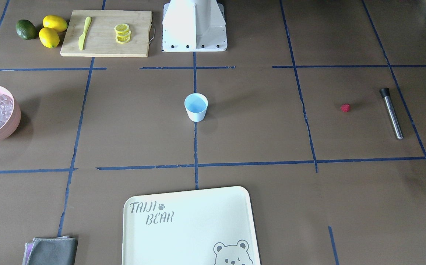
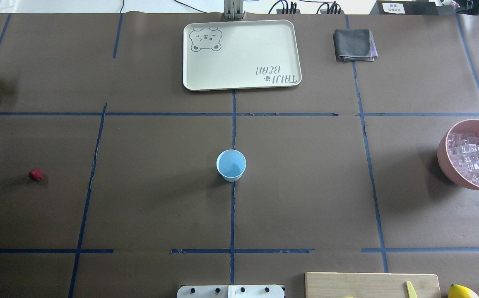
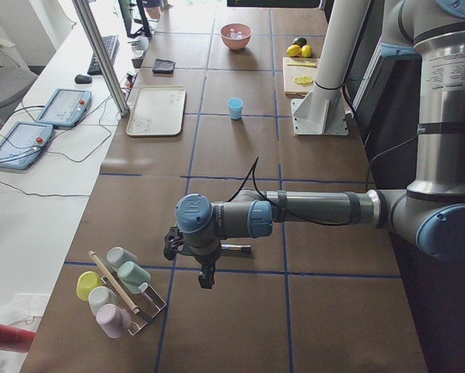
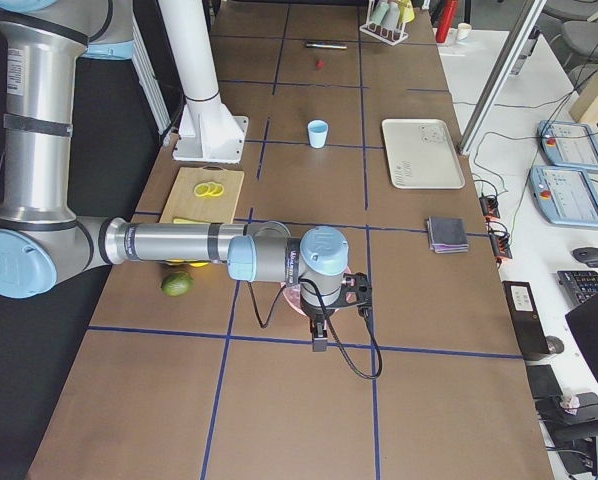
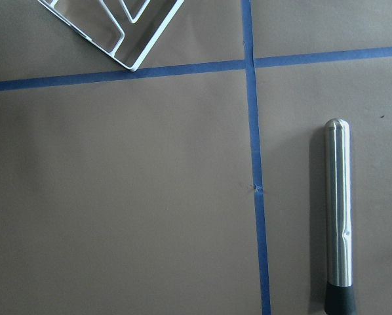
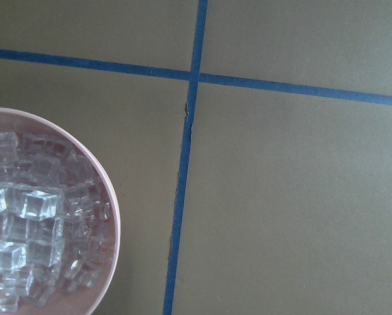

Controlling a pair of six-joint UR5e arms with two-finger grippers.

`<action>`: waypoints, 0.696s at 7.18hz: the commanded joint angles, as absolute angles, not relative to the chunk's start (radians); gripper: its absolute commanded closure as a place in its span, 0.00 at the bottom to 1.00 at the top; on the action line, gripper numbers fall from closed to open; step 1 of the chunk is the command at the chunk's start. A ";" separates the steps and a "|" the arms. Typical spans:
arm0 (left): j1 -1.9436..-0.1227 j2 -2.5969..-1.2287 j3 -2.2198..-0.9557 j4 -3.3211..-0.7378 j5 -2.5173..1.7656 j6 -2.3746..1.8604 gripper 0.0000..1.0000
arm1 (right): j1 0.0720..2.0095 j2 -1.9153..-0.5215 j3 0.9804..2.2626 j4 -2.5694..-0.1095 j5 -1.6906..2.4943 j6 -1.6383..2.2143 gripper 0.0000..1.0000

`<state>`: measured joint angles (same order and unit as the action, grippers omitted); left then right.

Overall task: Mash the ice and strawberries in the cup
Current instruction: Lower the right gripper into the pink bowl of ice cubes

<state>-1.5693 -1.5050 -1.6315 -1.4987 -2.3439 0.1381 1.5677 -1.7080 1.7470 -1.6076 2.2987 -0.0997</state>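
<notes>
The light-blue cup point(image 1: 196, 107) point(image 2: 231, 165) stands upright at the table's middle with nothing visible inside. One red strawberry point(image 1: 345, 107) point(image 2: 36, 174) lies on the robot's left side, near a steel muddler point(image 1: 392, 114) point(image 5: 338, 210). The ice point(image 2: 473, 159) point(image 6: 32, 216) fills a pink bowl point(image 1: 8, 125) on the robot's right side. My left gripper point(image 3: 207, 276) hangs above the muddler's area, and my right gripper point(image 4: 319, 340) hangs beside the bowl. Both show only in the side views, so I cannot tell whether they are open or shut.
A cream tray point(image 2: 241, 82) lies at the far edge with a grey cloth point(image 2: 354, 44) beside it. A cutting board point(image 1: 106, 51) with lemon slices and a yellow knife, lemons point(image 1: 52, 31) and an avocado point(image 1: 26, 29) sit near the robot base. A cup rack point(image 3: 120, 291) stands at the left end.
</notes>
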 commanded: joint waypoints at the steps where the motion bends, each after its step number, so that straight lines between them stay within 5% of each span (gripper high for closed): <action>1: -1.569 -1.503 -1.638 -1.503 -2.344 0.140 0.00 | 1.566 -1.704 1.749 -1.608 2.299 -0.098 0.00; 5: -1.569 -1.503 -1.638 -1.496 -2.344 0.138 0.00 | 1.508 -1.697 1.868 -1.598 2.322 -0.095 0.00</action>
